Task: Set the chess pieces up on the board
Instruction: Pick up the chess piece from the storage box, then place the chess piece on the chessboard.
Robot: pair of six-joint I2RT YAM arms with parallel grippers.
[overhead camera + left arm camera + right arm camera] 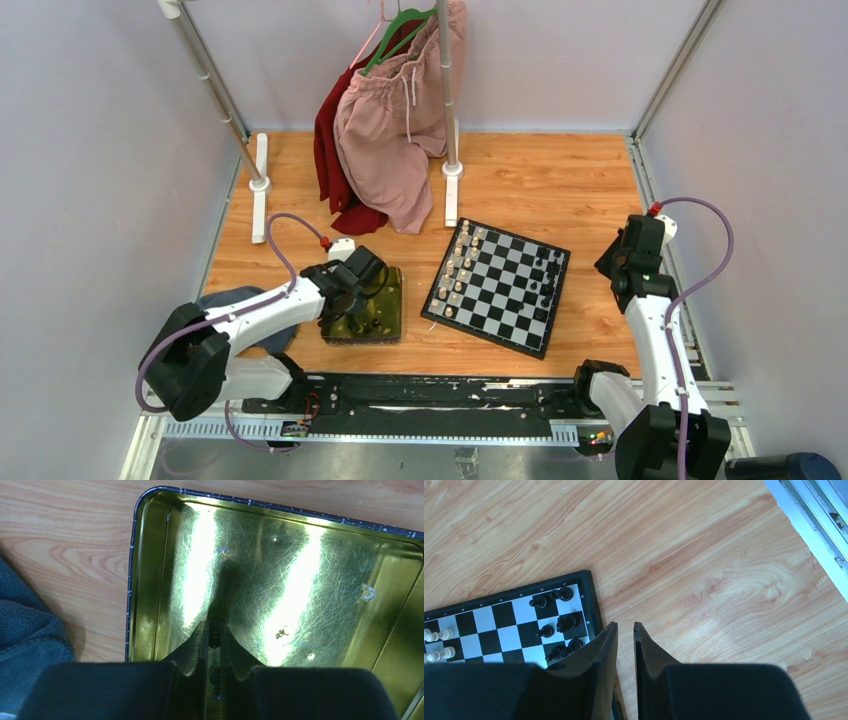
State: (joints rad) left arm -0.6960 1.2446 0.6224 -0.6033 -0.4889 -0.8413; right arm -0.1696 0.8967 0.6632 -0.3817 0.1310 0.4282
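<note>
Arm bases [600, 385] sit nearest, then the board [500, 300], black chess pieces [550, 272] along its right side; left of the board, left gripper [215, 625] pinches a black piece [215, 635] inside a yellow-green tray [300, 580]; right gripper [625, 625], slightly parted, empty, hovers beside the board.

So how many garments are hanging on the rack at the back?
2. A pink garment hangs in front; a dark red one hangs behind it, to the left. Others may be hidden behind.
</note>
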